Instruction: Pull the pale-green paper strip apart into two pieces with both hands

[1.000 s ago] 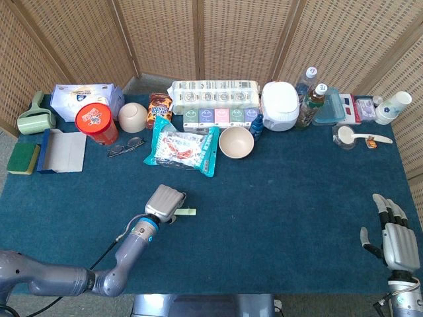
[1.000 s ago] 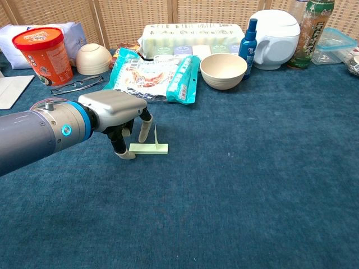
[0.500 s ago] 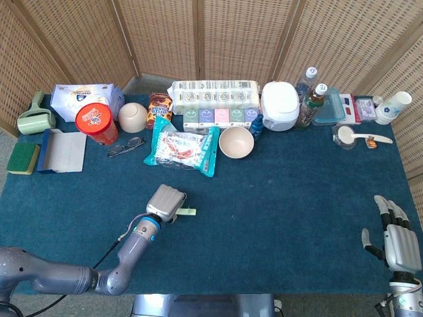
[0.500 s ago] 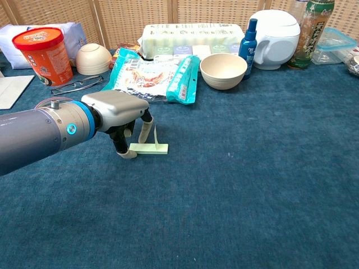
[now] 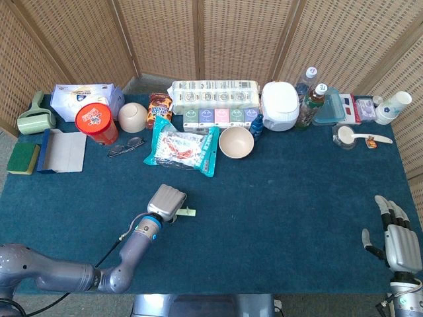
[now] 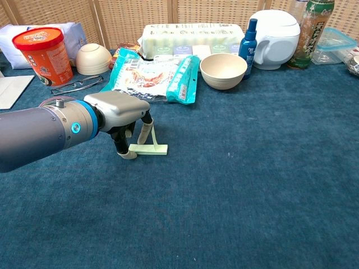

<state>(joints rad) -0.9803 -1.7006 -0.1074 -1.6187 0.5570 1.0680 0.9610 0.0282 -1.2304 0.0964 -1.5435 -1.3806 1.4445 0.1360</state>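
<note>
The pale-green paper strip [image 6: 149, 149] is lying flat on the blue tablecloth [image 6: 252, 185], at about 6 o'clock from the snack bag [image 6: 151, 72]. In the chest view its long axis is running roughly 9 to 3 o'clock. The left hand [image 6: 120, 112] is poised directly over the strip's 9 o'clock end, fingers [image 6: 145, 132] curled downward and fingertips touching down at that end; whether they are actually pinching the paper I cannot tell. The free end is pointing toward 3 o'clock, out from under the palm. The right hand [image 5: 399, 241] is resting far off at the table's 4 o'clock corner in the head view, fingers spread and holding nothing. So the left hand is much the nearer, and the right would have to be crossing most of the table to reach the free end.
</note>
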